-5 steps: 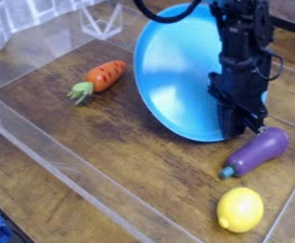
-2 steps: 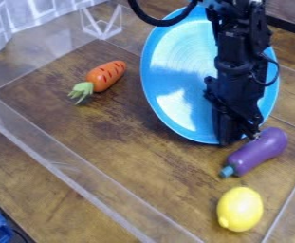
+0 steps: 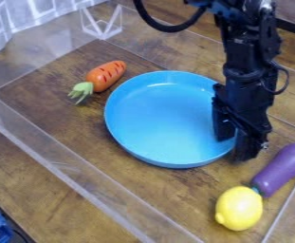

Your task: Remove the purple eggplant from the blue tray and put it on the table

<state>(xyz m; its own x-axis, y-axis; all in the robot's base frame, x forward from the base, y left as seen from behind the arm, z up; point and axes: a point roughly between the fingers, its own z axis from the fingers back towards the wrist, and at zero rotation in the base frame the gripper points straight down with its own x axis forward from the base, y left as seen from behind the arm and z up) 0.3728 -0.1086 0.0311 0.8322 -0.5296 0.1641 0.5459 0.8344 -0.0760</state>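
The blue tray (image 3: 162,119) lies flat on the wooden table (image 3: 61,123), and nothing rests in it. The purple eggplant (image 3: 284,168) lies on the table just right of the tray's rim, with its teal stem end pointing toward the lemon. My gripper (image 3: 240,144) points straight down at the tray's right rim, between tray and eggplant. Its dark fingers stand slightly apart over the rim and hold nothing.
A yellow lemon (image 3: 240,209) sits on the table in front of the eggplant. An orange carrot (image 3: 102,76) lies left of the tray. A clear acrylic wall (image 3: 99,185) runs along the near left side.
The tray was tipped up on edge in my shut gripper. Now it has dropped flat and slid left. The eggplant has shifted a little to the right, and the fingers have parted.
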